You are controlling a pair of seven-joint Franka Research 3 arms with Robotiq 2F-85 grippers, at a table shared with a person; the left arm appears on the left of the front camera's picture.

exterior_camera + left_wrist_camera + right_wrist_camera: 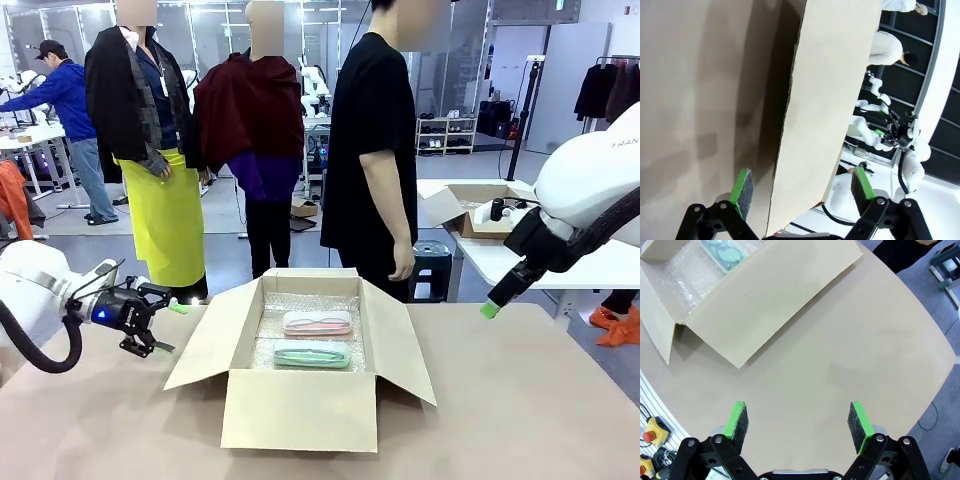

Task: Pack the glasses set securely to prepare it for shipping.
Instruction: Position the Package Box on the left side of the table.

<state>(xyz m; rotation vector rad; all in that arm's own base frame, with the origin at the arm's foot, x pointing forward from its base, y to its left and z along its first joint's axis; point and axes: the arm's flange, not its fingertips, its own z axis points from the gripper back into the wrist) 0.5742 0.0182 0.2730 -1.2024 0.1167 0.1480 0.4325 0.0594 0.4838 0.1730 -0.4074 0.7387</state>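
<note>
An open brown cardboard box (300, 405) stands mid-table, lined with bubble wrap (300, 302). Inside lies the glasses set: a pale pink case (317, 322) behind a mint green case (312, 354). My left gripper (160, 325) hovers open just left of the box's left flap (212, 345). In the left wrist view that flap (825, 100) runs up between the left gripper's (802, 185) green pads. My right gripper (490, 308) hangs open above the table, right of the box. Its wrist view shows the right gripper (800, 422) over bare tabletop, with the right flap (775, 295) and the mint case (722, 252) beyond.
A person (372, 150) stands at the far side behind the box, one hand (403, 262) hanging down. A second table at the back right carries a small open cardboard box (480, 215). A stool (432, 262) stands beside it. The tabletop (520, 400) is bare right of the box.
</note>
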